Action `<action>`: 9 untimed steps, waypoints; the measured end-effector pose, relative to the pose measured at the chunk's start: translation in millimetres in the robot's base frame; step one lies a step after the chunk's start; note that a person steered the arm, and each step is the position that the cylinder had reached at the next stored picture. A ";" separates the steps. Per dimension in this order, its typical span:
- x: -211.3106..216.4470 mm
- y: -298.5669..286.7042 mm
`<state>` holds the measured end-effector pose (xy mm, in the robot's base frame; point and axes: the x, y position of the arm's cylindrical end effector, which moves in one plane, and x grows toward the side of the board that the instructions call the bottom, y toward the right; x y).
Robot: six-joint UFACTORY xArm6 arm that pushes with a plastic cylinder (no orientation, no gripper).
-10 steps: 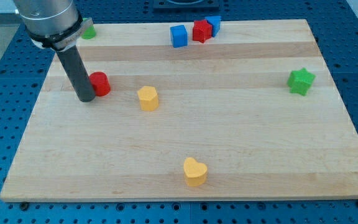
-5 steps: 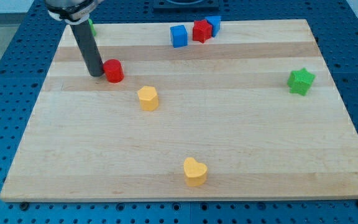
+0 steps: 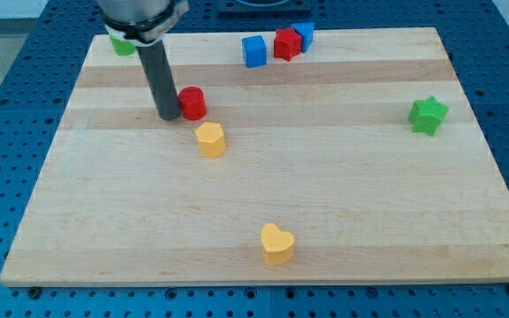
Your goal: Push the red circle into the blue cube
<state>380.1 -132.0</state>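
The red circle (image 3: 193, 103) lies on the wooden board's upper left part. My tip (image 3: 168, 116) touches its left side. The blue cube (image 3: 254, 51) stands near the view's top, up and to the right of the red circle, well apart from it. A red block (image 3: 286, 43) and a second blue block (image 3: 304, 34) stand just right of the blue cube.
A yellow hexagon-like block (image 3: 210, 140) lies just below the red circle. A yellow heart (image 3: 277, 244) lies near the view's bottom. A green star (image 3: 429, 115) is at the right. A green block (image 3: 123, 45) is partly hidden behind the rod at top left.
My tip moved right and slightly up, then right and slightly down, pushing the red circle to the right, closer to the yellow hexagon.
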 end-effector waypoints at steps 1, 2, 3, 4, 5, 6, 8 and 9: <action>2.2 27.4; 2.3 52.4; 1.4 74.3; -4.9 81.1; -12.9 81.1; -16.9 80.8; -27.2 70.1; -30.6 56.4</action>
<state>349.4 -75.6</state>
